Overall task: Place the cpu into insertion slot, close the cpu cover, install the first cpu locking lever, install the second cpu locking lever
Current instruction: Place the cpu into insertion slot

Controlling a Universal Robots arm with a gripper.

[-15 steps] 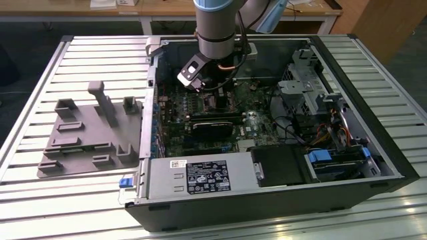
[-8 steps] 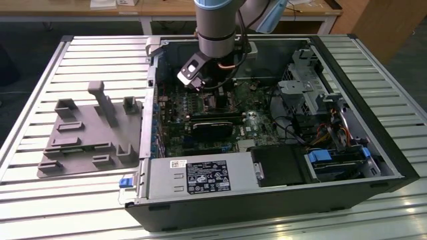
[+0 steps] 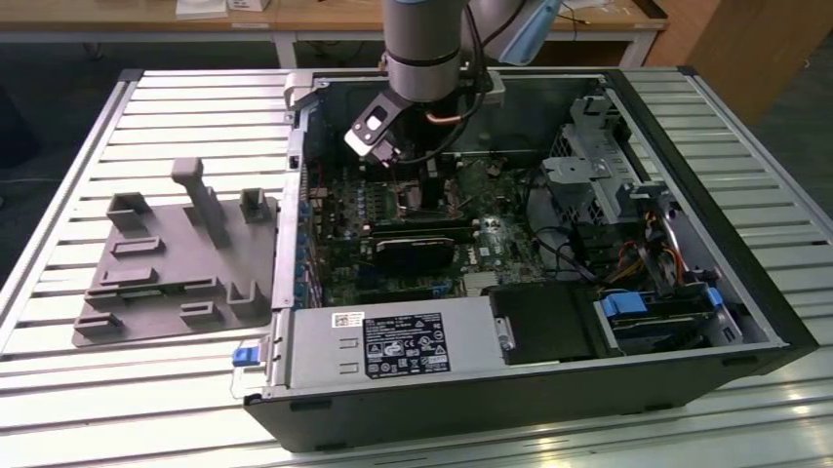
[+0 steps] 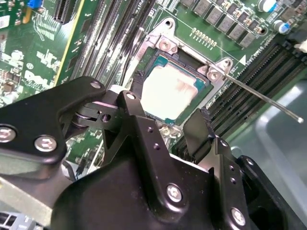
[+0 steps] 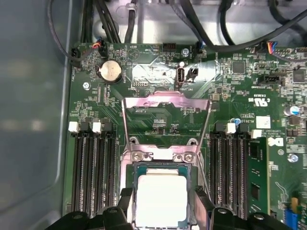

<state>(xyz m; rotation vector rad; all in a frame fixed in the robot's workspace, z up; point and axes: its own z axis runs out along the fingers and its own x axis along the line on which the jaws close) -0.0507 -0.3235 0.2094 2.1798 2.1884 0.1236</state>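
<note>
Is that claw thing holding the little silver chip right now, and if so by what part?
No. The gripper has a finger on each of two opposite sides of the cpu, which lies in the insertion slot, but they are open.

A workshop or lab, an open computer case (image 3: 521, 380) lying on a slatted metal table (image 3: 156, 390), a grey plastic holder tray (image 3: 170, 283) beside it, wooden workbenches (image 3: 326, 15) behind, a robot arm (image 3: 423, 49) above.

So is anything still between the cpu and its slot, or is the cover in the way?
Nothing visible is. The cpu lies in the slot, with the cover swung up and away from it. The tool's fingers flank the chip.
</note>
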